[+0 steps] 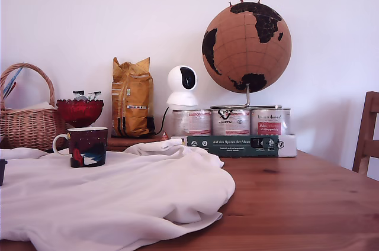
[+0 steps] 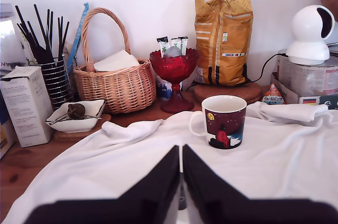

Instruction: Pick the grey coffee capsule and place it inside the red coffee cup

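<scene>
Exterior view: at the very left edge, a dark, cup-shaped sliver is showing on the white cloth [image 1: 118, 198]. I am reading it as the grey coffee capsule [image 1: 2, 171], though most of it is cut off. It appears to be standing upright, so no long axis can be made out. To its right, farther back, the red coffee cup [image 1: 87, 147] is standing upright on the cloth, mouth up and white handle pointing left towards the capsule. Further right, the wooden worktop [image 1: 296, 192] is lying bare. The hand is not showing here.

In the wrist view, the hand [image 2: 180, 155] is hovering low over the cloth, its two dark jaws drawn almost together, leaving only a thin slit. A small grey patch is sitting low in that slit, and I cannot tell whether the hand is gripping anything. The cup is lying farther off and to the right of the hand, so any delivery probably means travelling forward and rightward.
</scene>
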Available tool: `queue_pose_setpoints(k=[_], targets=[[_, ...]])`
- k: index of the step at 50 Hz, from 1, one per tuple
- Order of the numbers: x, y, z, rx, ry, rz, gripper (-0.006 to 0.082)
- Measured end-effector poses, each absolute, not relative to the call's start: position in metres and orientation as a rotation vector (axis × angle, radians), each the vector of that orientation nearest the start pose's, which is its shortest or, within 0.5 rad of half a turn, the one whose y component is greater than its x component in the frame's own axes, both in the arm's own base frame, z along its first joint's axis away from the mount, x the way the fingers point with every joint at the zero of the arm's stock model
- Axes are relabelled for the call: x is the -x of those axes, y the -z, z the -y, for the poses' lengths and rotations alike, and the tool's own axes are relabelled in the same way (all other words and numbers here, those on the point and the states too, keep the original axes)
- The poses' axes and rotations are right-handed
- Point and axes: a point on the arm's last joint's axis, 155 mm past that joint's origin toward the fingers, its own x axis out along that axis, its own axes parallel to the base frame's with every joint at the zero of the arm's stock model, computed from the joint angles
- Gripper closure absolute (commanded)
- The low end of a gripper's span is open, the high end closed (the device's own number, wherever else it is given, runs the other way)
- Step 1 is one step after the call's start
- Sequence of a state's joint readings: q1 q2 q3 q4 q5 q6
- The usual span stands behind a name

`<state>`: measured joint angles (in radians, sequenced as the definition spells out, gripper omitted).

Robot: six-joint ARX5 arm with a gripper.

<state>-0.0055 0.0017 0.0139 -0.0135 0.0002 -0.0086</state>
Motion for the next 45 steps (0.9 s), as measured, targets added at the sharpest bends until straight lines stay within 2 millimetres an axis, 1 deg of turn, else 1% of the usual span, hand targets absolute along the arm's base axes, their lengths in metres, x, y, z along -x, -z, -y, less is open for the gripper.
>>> queue_pose_setpoints(k=[2, 4, 6, 15, 23, 26, 29, 32, 34, 36, 37, 38, 40, 42, 45], targets=[[-0.252, -0.165, 0.004, 0.022, 0.020, -0.008, 0.0791], [-0.250, -0.161, 0.008, 0.084, 0.035, -0.041, 0.0791], [-0.249, -0.157, 0.010, 0.111, 0.040, -0.064, 0.0791], [-0.249, -0.159, 0.010, 0.140, 0.043, -0.058, 0.0791], [-0.249, -0.176, 0.011, 0.211, 0.052, 0.000, 0.0788], [-0.248, -0.188, 0.011, 0.214, 0.054, 0.027, 0.0774], [-0.246, -0.206, 0.012, 0.214, 0.063, 0.063, 0.0753], [-0.246, -0.226, 0.014, 0.214, 0.077, 0.095, 0.0704], [-0.247, -0.236, 0.015, 0.214, 0.081, 0.103, 0.0647], [-0.250, -0.241, 0.015, 0.213, 0.082, 0.100, 0.0566], [-0.252, -0.243, 0.015, 0.213, 0.081, 0.100, 0.0510], [-0.256, -0.242, 0.015, 0.213, 0.080, 0.090, 0.0450], [-0.262, -0.239, 0.015, 0.214, 0.078, 0.069, 0.0355], [-0.269, -0.230, 0.015, 0.213, 0.074, 0.033, 0.0271], [-0.280, -0.210, 0.015, 0.214, 0.066, -0.044, 0.0187]])
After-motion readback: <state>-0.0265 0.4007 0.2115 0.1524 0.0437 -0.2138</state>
